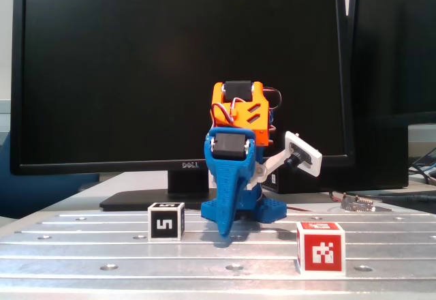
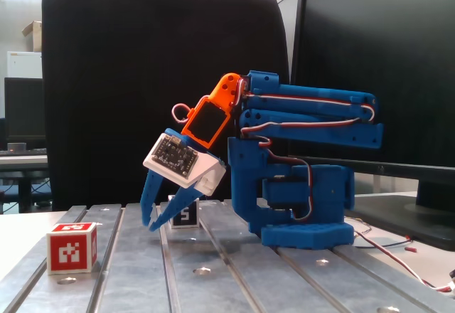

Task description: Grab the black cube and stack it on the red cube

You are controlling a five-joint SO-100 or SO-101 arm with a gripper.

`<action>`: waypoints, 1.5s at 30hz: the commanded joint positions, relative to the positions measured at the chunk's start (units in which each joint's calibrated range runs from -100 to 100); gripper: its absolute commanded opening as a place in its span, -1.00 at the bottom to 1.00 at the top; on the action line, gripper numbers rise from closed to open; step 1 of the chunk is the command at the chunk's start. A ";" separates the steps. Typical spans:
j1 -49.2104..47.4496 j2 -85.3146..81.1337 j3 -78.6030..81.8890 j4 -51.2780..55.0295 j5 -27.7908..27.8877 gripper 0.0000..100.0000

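So far nothing is grasped: my tool [image 2: 158, 225] hangs shut, fingers closed together, tips just above the worktop [image 2: 234, 270]. In a fixed view the black cube [image 1: 166, 221] sits on the slats just left of it; the red cube [image 1: 320, 247] stands well apart, right and nearer the camera. I'd widen the fingers, swing left, straddle the black cube squarely, then clench low.
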 commanded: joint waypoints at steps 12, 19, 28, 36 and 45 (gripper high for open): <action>-2.77 0.15 0.09 2.77 -1.13 -0.98; -2.99 -0.10 0.09 2.85 -1.24 -0.98; -2.63 -0.35 0.09 1.91 -1.24 -0.98; -2.11 -0.43 0.09 -3.39 -2.45 -0.99; -2.11 0.57 -6.87 -2.54 -2.18 -0.98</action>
